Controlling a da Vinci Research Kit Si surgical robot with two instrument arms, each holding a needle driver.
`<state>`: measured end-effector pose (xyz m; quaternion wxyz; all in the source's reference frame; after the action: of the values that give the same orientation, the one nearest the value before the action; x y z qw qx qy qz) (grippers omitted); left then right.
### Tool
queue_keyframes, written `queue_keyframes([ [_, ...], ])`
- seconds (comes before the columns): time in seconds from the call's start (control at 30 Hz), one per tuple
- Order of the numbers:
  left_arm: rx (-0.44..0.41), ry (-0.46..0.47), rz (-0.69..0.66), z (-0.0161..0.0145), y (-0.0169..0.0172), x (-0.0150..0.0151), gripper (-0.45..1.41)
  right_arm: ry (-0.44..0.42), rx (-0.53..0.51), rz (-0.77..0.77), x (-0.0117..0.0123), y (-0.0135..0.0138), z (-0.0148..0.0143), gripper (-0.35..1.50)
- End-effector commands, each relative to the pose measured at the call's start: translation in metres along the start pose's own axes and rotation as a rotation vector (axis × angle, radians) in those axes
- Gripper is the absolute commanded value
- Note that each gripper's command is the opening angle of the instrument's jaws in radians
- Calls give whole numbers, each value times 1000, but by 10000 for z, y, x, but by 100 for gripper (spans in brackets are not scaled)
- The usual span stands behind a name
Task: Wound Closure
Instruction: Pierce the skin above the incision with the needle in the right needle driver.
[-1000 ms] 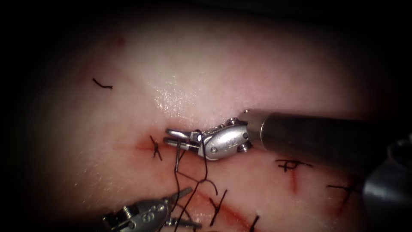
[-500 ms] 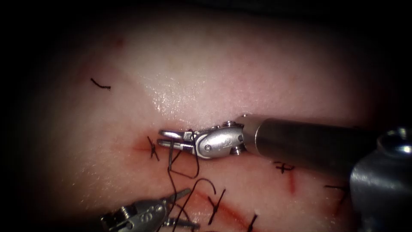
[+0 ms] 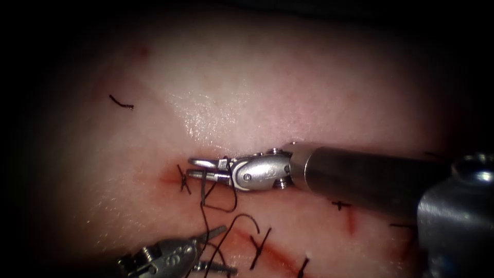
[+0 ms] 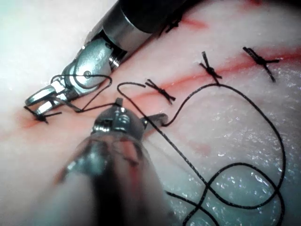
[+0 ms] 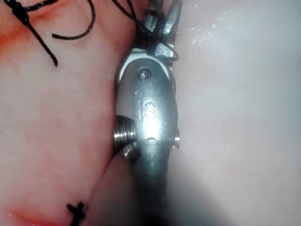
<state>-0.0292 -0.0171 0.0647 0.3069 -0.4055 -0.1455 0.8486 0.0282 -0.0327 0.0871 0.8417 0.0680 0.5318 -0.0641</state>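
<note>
Two grippers over the tissue (image 3: 247,103). The right gripper (image 3: 198,169) sits slightly open at the cut's (image 3: 267,249) left end beside a knotted stitch (image 3: 182,178), with thread (image 3: 221,206) looped around it. The left gripper (image 3: 218,249) is open too, thread running between its halves. Can't make out the needle.

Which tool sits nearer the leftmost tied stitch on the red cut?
Right. The right tool has its jaw tips beside the leftmost dark knotted stitch; the left tool is lower, farther off.
</note>
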Motion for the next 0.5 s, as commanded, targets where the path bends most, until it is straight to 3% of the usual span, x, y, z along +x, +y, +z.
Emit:
queue_keyframes([
  [0.03,1,-2,2,8,-2,0,36,-9,9,19,-11,-6,6,-35],
  [0.5,-3,-13,4,6,-2,-1,36,-162,144,82,-31,-24,-7,-35],
])
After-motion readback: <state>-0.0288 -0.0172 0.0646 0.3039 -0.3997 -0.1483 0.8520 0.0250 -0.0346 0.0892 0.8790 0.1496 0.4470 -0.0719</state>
